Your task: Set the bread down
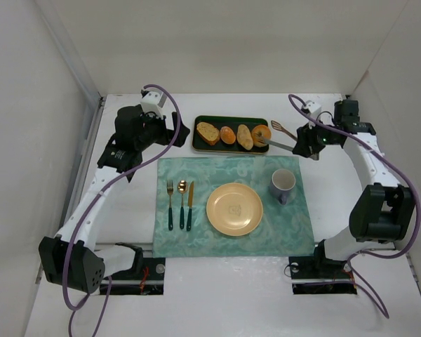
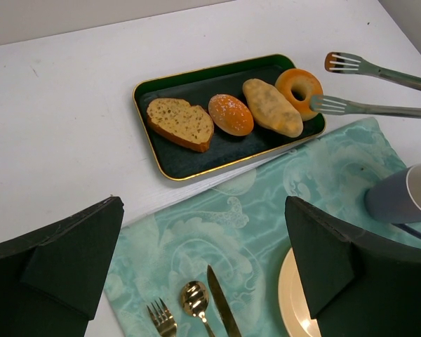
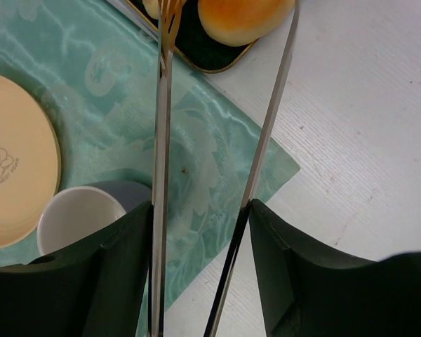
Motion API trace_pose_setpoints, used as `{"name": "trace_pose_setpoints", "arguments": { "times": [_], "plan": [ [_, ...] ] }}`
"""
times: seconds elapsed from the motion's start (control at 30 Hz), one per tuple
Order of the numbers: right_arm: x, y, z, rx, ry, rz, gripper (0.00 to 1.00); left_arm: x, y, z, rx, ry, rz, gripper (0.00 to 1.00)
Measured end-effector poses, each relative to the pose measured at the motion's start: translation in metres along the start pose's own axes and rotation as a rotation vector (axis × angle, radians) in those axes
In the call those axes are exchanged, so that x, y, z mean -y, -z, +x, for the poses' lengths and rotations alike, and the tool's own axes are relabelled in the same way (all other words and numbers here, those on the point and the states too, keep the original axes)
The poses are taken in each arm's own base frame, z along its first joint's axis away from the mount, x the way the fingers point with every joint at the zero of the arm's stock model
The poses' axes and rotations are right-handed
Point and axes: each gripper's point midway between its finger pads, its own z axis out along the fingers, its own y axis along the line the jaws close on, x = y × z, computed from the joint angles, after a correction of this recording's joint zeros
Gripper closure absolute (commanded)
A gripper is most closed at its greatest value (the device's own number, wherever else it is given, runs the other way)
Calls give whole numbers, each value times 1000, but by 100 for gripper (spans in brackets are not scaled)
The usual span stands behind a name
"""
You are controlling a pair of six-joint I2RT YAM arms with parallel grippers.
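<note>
Your right end effector (image 3: 200,210) grips the tongs (image 3: 161,140) by both arms, which stand apart. The bread (image 2: 299,88) lies at the right end of the tray (image 2: 161,160). One forked tip sits at its edge, though you can't tell if it touches, and the other hangs over the table (image 2: 70,91). The right wrist view cuts off the bread's hole and one of the tips. Your left end effector (image 2: 202,210) stands wide and empty.
</note>
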Motion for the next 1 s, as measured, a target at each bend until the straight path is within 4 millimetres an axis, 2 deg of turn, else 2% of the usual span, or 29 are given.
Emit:
{"name": "trace_pose_setpoints", "arguments": {
  "times": [0.23,0.5,0.7,1.0],
  "plan": [
    [1,-4,5,-2,-9,2,41,0,0,0,0,0,0,0],
    [5,-7,-5,37,-34,16,41,0,0,0,0,0,0,0],
    [6,-10,-14,77,-92,12,41,0,0,0,0,0,0,0],
    [4,-22,-11,92,-244,-2,41,0,0,0,0,0,0,0]
  ]
}}
